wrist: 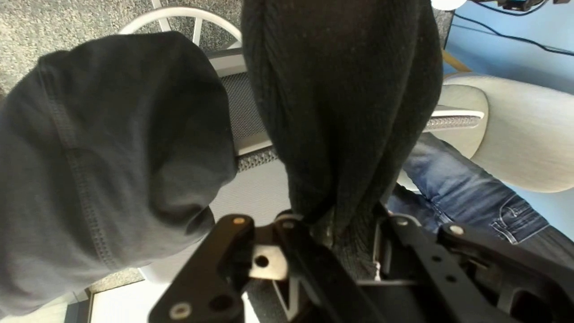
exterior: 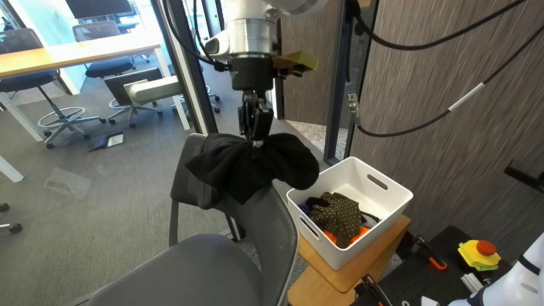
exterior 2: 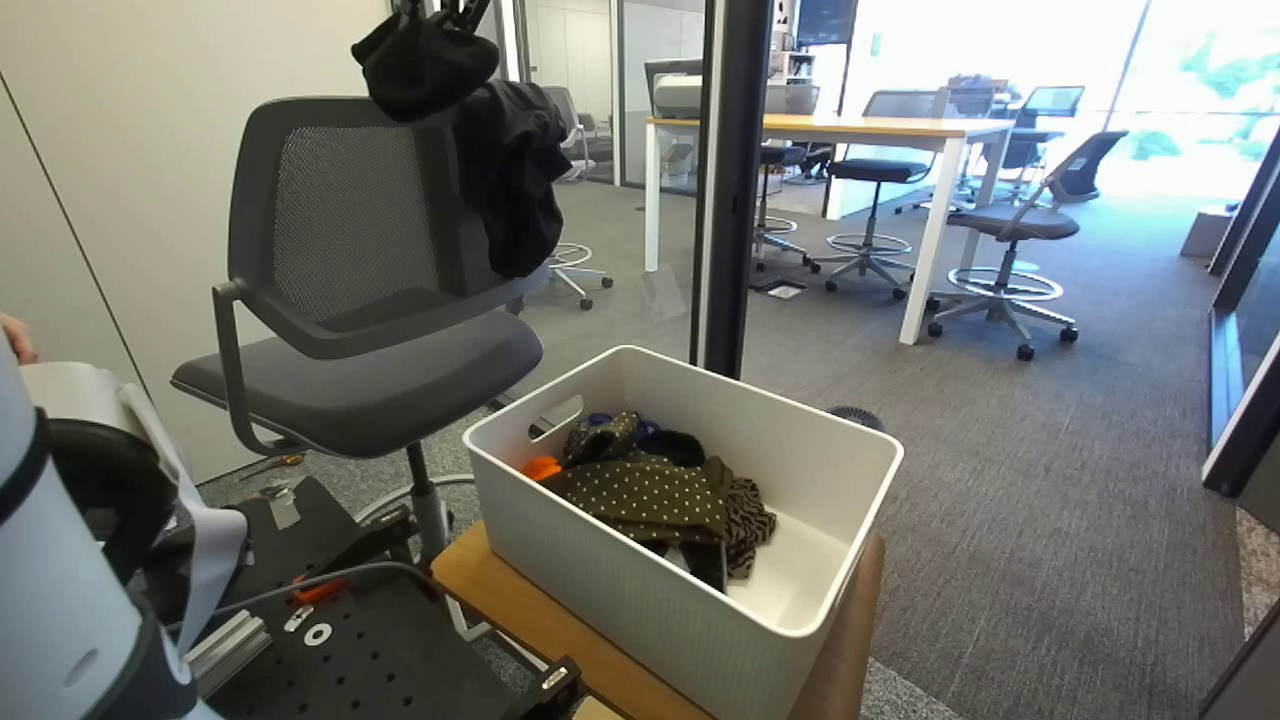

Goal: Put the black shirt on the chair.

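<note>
My gripper (exterior: 257,146) is shut on the black shirt (exterior: 238,170) and holds it bunched at the top edge of the grey chair (exterior: 265,225). The shirt's sides droop either side of the fingers. In an exterior view, the held bunch of the shirt (exterior 2: 425,70) hangs at the backrest of the chair (exterior 2: 350,220), with only the fingertips (exterior 2: 450,12) in frame. Dark cloth (exterior 2: 515,180) drapes over the backrest corner; I cannot tell whether it is the same garment. In the wrist view, ribbed black cloth (wrist: 341,112) runs between the jaws (wrist: 343,224). Greyer seamed cloth (wrist: 112,148) lies left.
A white basket (exterior: 361,178) with several clothes stands on a wooden stand (exterior: 378,246) beside the chair. Cables (exterior: 408,131) hang near the arm. A dark post (exterior 2: 735,190) stands behind the chair. A person's jeans (wrist: 471,188) show in the wrist view.
</note>
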Controlling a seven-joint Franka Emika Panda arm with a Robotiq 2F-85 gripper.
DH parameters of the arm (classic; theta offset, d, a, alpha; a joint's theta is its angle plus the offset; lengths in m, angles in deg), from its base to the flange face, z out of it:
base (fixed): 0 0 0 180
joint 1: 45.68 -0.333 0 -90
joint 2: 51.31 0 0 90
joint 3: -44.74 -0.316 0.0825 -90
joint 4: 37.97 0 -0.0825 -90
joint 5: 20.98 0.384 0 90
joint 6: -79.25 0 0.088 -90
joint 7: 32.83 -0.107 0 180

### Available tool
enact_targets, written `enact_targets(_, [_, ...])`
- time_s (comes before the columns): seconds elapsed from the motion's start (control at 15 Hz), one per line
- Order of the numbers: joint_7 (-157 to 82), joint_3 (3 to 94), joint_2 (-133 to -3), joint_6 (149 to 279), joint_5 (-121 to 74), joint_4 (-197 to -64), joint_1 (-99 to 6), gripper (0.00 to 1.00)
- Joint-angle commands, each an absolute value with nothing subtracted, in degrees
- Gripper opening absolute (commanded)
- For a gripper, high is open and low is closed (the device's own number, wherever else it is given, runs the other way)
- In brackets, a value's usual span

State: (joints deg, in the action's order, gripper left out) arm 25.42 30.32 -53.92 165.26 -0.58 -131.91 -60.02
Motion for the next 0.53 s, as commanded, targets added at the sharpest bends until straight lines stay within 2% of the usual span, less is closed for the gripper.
enact_targets(0.0, [25.84,30.22,-53.95,164.63,0.61,-131.71,-59.77,0.09])
enact_targets(0.4, [25.70,29.90,-54.23,163.92,-0.04,-131.97,-59.99,0.10])
enact_targets(0.47, [25.56,29.91,-54.25,163.29,-0.07,-131.80,-59.94,0.40])
